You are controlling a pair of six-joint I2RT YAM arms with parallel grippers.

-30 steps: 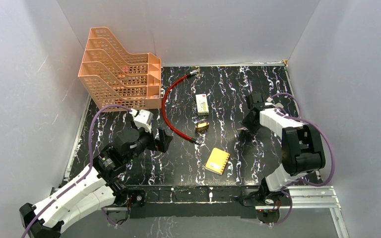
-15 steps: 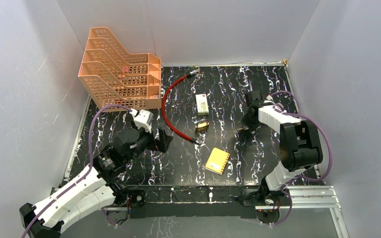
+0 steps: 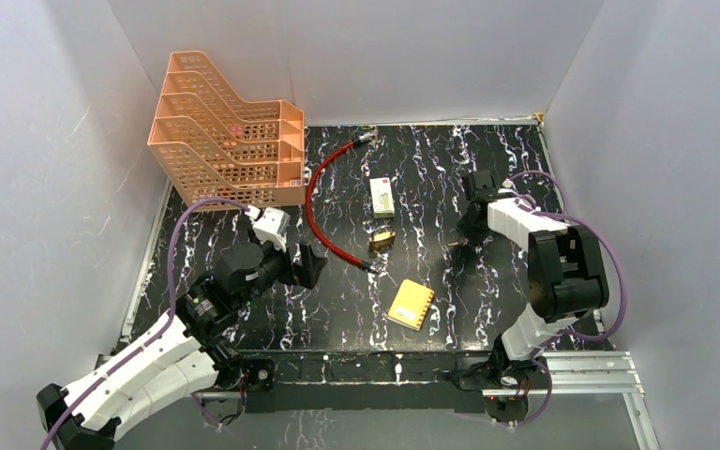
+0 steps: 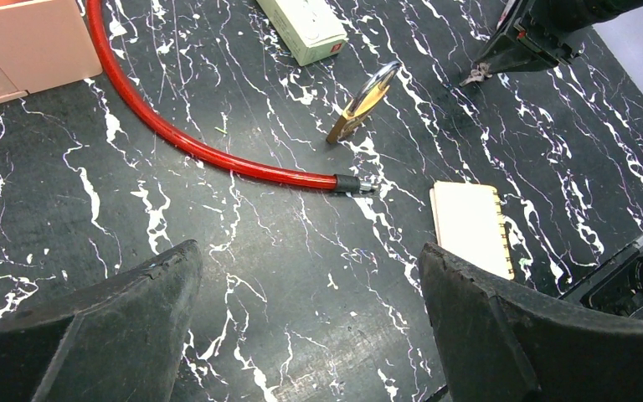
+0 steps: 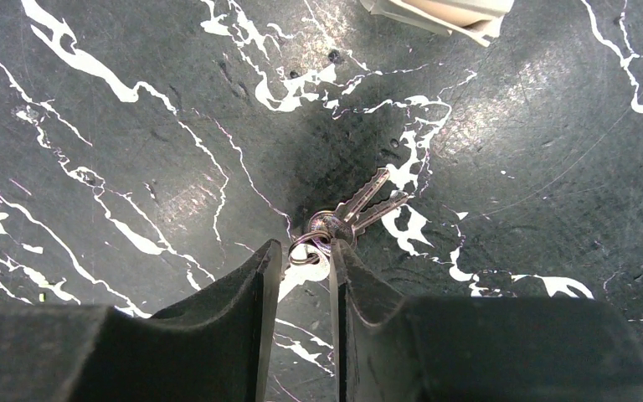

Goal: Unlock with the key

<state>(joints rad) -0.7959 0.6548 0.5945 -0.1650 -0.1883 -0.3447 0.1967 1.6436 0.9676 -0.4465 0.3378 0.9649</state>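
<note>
The key [image 5: 367,199] lies flat on the worktop [image 5: 134,126], just ahead of my right hand [image 5: 306,244], which stands narrow astride its ring [image 5: 300,253]. I cannot tell if it grips. The key looks light, thin, stiff and slippery, so I'd pinch its bow.

Two arms, left arm [image 3: 145,364] and right arm [image 3: 517,221]: white shell links, black joint housings, purple cable [image 3: 208,200] looped along each, matte black wedge-shaped jaws.
</note>
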